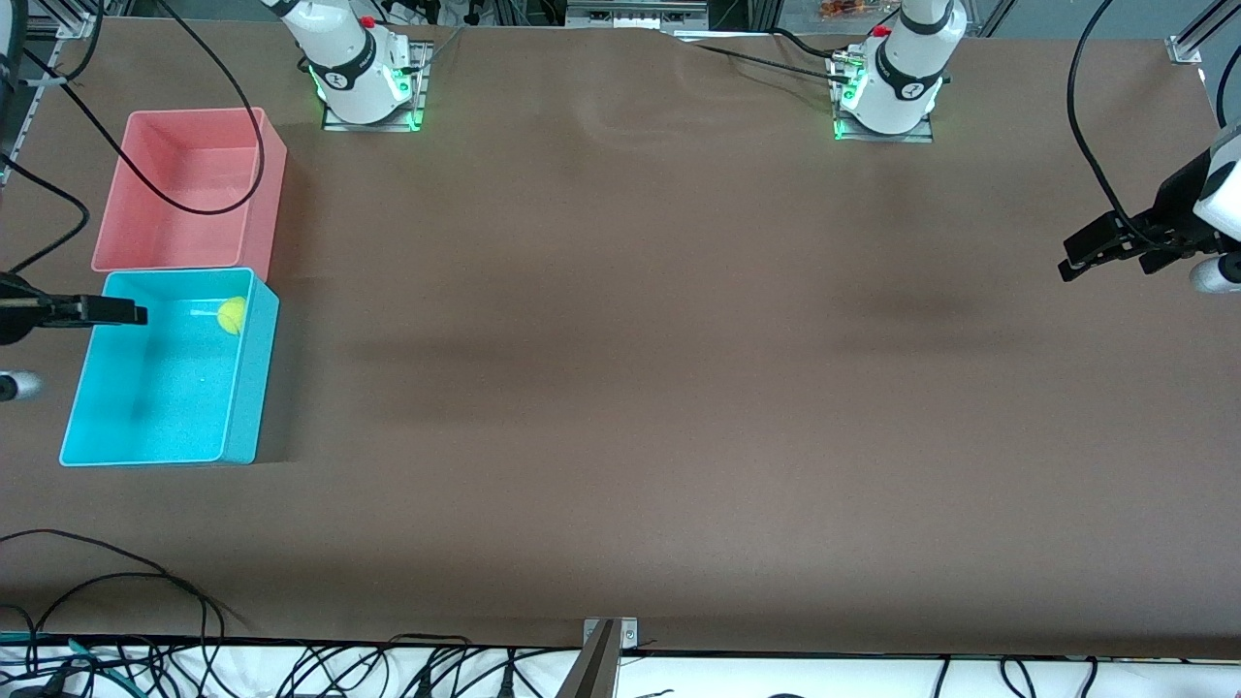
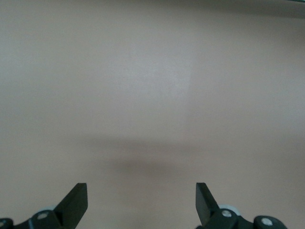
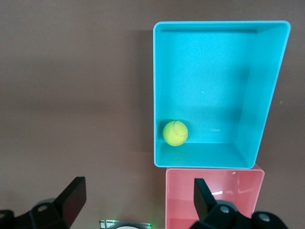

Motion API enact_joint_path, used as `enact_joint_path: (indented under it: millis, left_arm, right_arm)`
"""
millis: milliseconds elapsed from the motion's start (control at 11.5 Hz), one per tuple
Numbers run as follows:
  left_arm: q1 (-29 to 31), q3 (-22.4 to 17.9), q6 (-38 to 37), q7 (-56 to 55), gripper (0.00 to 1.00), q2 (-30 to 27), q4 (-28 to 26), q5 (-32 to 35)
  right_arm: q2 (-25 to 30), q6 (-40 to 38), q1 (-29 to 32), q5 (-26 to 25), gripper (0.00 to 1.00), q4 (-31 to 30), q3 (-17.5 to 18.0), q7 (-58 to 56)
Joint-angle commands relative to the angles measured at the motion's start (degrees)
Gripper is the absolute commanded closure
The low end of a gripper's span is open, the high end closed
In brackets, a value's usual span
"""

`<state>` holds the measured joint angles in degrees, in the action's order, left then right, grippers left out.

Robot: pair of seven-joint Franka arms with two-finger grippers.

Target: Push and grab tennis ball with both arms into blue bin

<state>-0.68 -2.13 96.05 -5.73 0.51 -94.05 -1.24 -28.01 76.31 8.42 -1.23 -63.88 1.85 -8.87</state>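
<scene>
The tennis ball (image 1: 232,315) (image 3: 175,132) lies inside the blue bin (image 1: 87,427) (image 3: 267,95), in the corner by the wall that meets the pink tub. My right gripper (image 1: 136,312) (image 3: 139,186) hangs high in the air by the bins, open with nothing between its fingers, well above the ball. My left gripper (image 1: 1071,262) (image 2: 141,191) waits open and empty over bare table at the left arm's end.
An empty pink tub (image 1: 262,165) (image 3: 181,200) stands against the blue bin, farther from the front camera, with a black cable (image 1: 194,208) hanging over it. The arm bases (image 1: 368,87) (image 1: 887,97) stand along the table's back edge. Loose cables (image 1: 145,582) lie near the front edge.
</scene>
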Motion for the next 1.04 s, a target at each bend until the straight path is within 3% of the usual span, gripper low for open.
enact_joint_path:
  millis: [0,87,348,609,696,870,957]
  left_arm:
    - [0.0,-0.1,-0.7,0.6,0.0,-0.5,0.1,1.3]
    - [-0.1,-0.1,-0.7,0.5,0.0,-0.5,0.0,1.3]
    - [0.0,-0.1,-0.7,0.5,0.0,-0.4,0.0,1.3]
    - [0.0,-0.2,-0.7,0.4,0.0,-0.4,-0.1,1.3]
    - [0.1,-0.3,-0.7,0.7,0.0,-0.4,0.0,1.3]
    - [0.1,-0.3,-0.7,0.4,0.0,-0.6,0.0,1.3]
    - [0.1,-0.3,-0.7,0.4,0.0,-0.4,0.0,1.3]
  right_arm:
    - [4.9,0.2,-0.2,0.1,0.0,-1.0,0.2,3.9]
    - [7.4,1.4,-0.2,0.2,0.0,-4.2,0.3,4.3]
    - [21.1,13.0,-0.2,1.7,0.0,-23.3,0.3,5.4]
    - [25.4,17.2,-0.5,1.8,0.0,-28.4,-0.3,5.4]
    - [25.7,16.7,-3.4,1.8,0.0,-28.2,-2.6,5.4]
    - [25.3,17.1,-15.6,1.4,0.0,-28.1,-14.8,5.4]
    - [26.8,17.0,-15.5,1.6,0.0,-29.6,-15.1,4.6]
